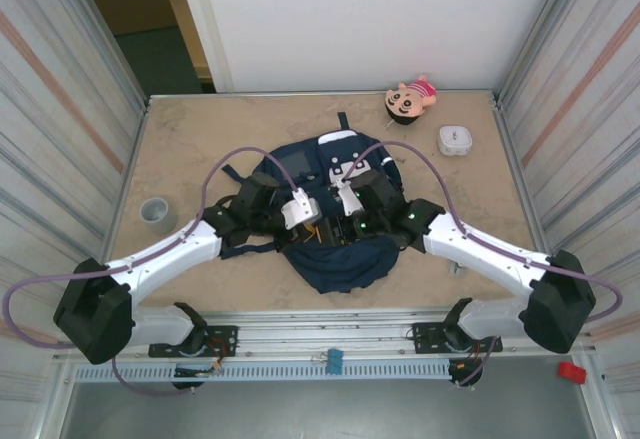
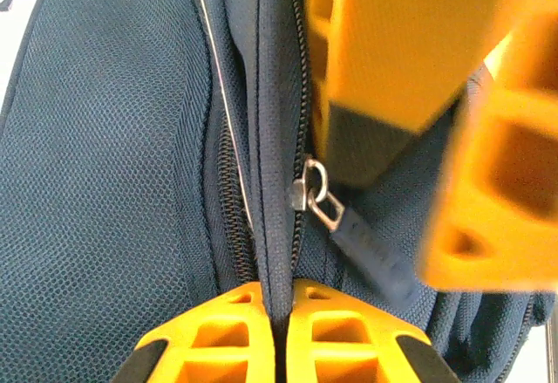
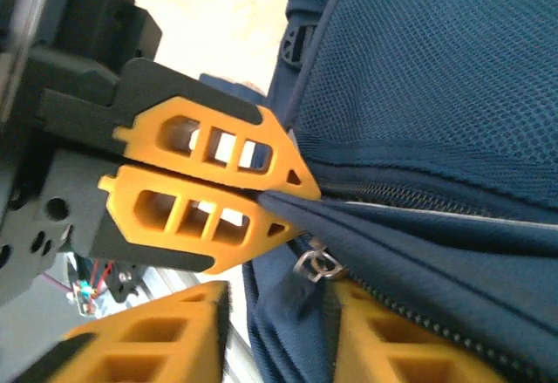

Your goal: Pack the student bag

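Observation:
The navy student bag [image 1: 335,259] lies in the middle of the table with both grippers over its centre. My left gripper [image 2: 281,331] is shut on a ridge of the bag's fabric [image 2: 275,182] beside a zipper. The metal zipper slider [image 2: 307,193] and its dark pull tab [image 2: 370,248] lie just above those fingers. My right gripper [image 3: 279,335] stands open, its orange fingers [image 3: 148,339] on either side of the slider ring [image 3: 316,263] and the fabric below it. In the right wrist view the left gripper [image 3: 301,193] pinches the fold just above that ring.
A pink plush doll [image 1: 410,99] and a small white box [image 1: 455,140] sit at the far right of the table. A grey roll [image 1: 157,211] stands at the left. Corrugated walls close in both sides. A metal rail [image 1: 330,344] runs along the near edge.

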Robot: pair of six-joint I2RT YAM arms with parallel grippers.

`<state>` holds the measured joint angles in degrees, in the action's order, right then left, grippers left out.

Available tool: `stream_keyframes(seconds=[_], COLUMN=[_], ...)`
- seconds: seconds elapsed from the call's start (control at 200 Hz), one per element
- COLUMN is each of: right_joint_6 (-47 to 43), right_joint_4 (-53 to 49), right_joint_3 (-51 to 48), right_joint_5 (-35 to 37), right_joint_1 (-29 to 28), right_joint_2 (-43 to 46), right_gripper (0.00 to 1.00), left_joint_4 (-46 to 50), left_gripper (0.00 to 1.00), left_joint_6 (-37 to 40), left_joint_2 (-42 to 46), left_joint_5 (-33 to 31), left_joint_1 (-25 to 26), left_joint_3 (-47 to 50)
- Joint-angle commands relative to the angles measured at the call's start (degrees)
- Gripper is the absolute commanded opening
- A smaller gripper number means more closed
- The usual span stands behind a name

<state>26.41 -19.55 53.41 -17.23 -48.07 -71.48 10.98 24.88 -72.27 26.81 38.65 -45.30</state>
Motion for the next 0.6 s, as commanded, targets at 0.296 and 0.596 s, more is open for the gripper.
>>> stream_keyframes(seconds=[0.296, 0.596], right_joint_6=[-44.0, -58.5], right_joint_4=[-0.4, -6.6], right_joint_3=[-3.4, 5.5], right_joint_5=[3.6, -1.8], right_joint_1=[3.6, 7.0], right_joint_2=[16.5, 1.6], right_gripper=[0.88, 0.78], left_joint_4=[-8.3, -5.9], left_gripper=[0.02, 0.03], left_joint_6=[7.5, 10.4], left_joint_2=[9.7, 10.0], left_joint_5=[16.7, 20.3], left_joint_1=[-7.3, -9.1], left_joint_3=[4.8, 4.8])
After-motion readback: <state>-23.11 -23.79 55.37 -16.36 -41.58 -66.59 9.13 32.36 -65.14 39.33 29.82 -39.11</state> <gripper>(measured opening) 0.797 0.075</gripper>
